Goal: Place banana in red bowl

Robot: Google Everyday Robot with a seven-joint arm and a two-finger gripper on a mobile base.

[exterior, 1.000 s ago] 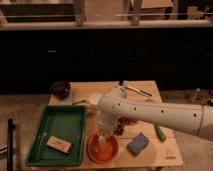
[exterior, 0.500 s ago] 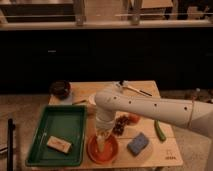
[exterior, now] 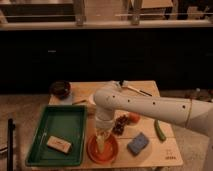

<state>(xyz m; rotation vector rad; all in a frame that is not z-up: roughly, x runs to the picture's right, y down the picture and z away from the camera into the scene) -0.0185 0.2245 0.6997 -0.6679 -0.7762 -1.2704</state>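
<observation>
The red bowl sits at the front of the wooden table, between the green tray and the blue sponge. My gripper hangs straight down over the bowl from the white arm, which reaches in from the right. A pale-yellow banana shows just under the gripper, inside the bowl's rim. The gripper hides its upper end, so I cannot tell whether it is held or lies free.
A green tray with a beige block lies at the left. A dark bowl stands at the back left. A blue sponge, a green vegetable, dark grapes and an orange item lie at the right.
The gripper has stayed over the red bowl. The arm's upper part has shifted slightly; the objects on the table have not moved.
</observation>
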